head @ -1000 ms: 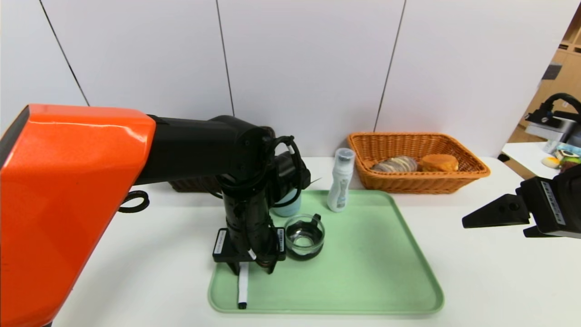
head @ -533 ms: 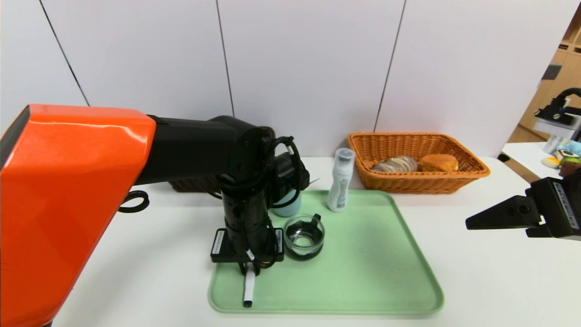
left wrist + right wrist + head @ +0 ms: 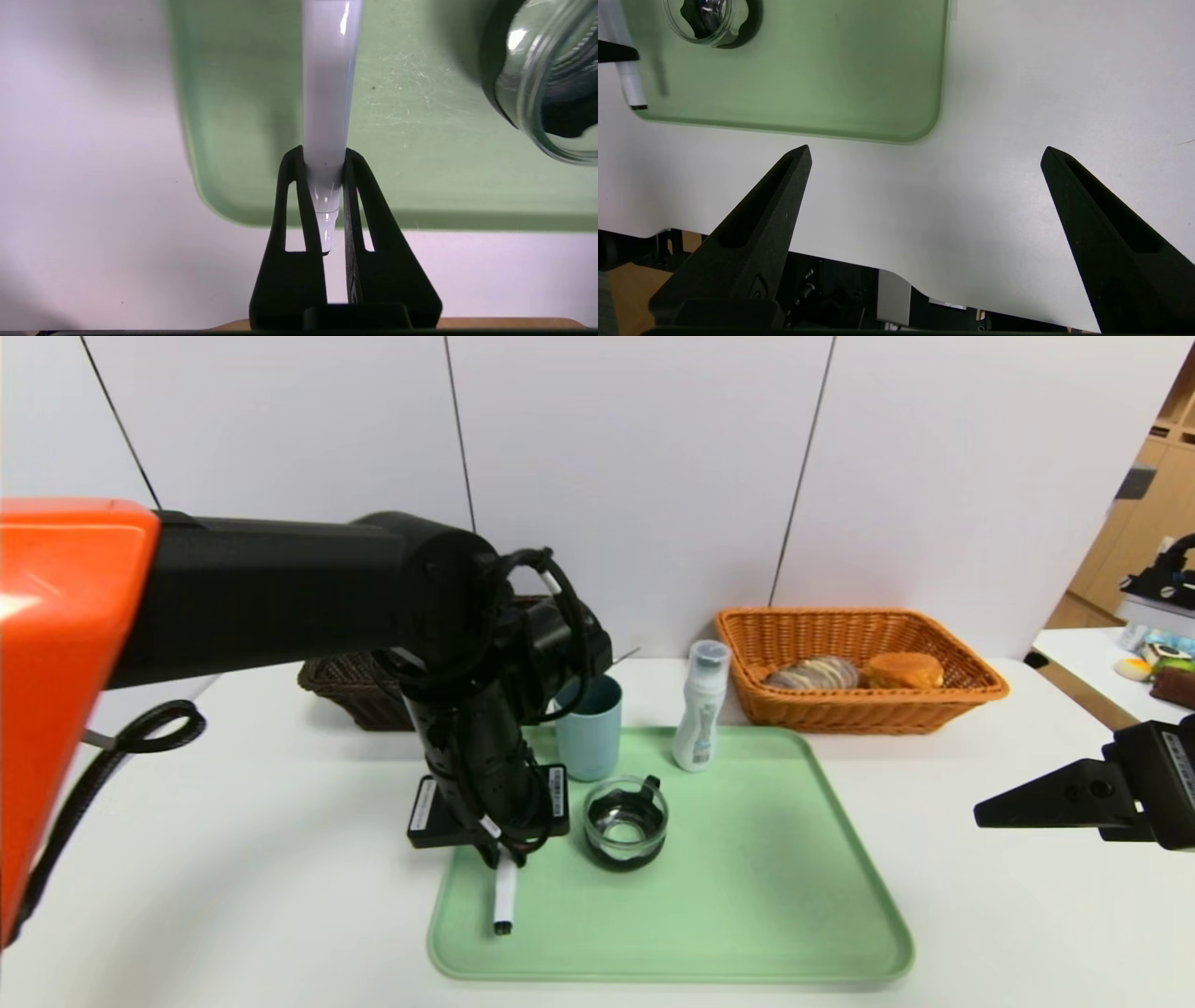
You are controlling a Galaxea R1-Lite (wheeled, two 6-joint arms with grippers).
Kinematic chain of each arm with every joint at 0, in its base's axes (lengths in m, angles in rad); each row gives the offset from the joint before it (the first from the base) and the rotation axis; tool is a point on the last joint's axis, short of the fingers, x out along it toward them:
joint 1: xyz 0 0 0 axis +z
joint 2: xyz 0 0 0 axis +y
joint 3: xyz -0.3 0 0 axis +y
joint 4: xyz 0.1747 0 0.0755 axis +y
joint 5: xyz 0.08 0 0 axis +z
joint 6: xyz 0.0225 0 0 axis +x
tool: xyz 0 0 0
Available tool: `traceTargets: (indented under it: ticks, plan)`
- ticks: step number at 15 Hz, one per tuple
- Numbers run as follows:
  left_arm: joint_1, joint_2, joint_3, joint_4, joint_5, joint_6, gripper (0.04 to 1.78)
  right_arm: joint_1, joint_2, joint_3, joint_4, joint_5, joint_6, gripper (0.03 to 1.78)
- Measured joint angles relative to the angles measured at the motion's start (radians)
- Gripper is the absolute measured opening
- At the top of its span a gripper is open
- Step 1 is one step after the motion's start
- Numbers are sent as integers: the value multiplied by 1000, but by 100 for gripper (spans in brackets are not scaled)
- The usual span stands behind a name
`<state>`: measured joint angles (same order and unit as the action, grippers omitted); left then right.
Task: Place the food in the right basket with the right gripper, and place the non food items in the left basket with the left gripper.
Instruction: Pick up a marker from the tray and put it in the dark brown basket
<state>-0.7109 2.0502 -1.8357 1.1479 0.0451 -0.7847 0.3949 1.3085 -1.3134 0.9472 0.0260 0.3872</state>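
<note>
— Marker (image 3: 504, 899) is what the left gripper (image 3: 325, 175) is pinching right now, see? Its jaws are pressed in on the white barrel near one end, and the black-tipped end is pointing out over the near-left corner of the green tray (image 3: 747, 915). From the wrist camera it is looking lifted off the tray floor, though I am only judging that.

— So the food is done?

— Looking that way. Both breads, the striped loaf (image 3: 812, 673) and the round bun (image 3: 903, 669), are lying inside the orange basket (image 3: 971, 695) at the back right. The right gripper (image 3: 924, 158) is hanging spread wide over bare table (image 3: 980, 915), off to the right of the tray, holding nothing.

— And the other non-food bits?

— Waiting on the tray: the teal cup (image 3: 589, 728) at the back left, the white bottle (image 3: 700, 709) standing beside it, the glass mug (image 3: 625, 821) just right of the left gripper.

— Next move?

— I am guessing the left arm is needing to carry the marker back and to the left, to the dark brown basket (image 3: 350, 686), which is sitting behind the arm, half hidden. It is needing height enough to clear the cup and the basket's rim before letting go. A slim marker gripped near one end could swing or slip, so a gentle carry is called for.
</note>
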Motion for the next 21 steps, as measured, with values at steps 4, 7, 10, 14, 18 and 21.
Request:
traceTargets:
  ticks: [4,7,10,14,18,21]
  plan:
    - [54,-164,-10,-4,-50,-34,17,-1,-6,14,-1,-1,0,170]
    - [183,-258,-26,-146,-71,-127,17,-1,-8,22,-1,-2,-1,170]
    - [341,-272,-36,-400,-94,-228,17,-1,-8,24,-1,-2,0,170]
    - [435,-177,-60,-591,-92,-365,17,-3,-20,47,-1,-4,-1,170]
    - [487,-40,-106,-626,-82,-381,17,-4,-34,55,-1,-2,-3,170]
    - [516,42,-126,-629,-83,-374,17,-2,-36,56,-2,-1,-3,170]
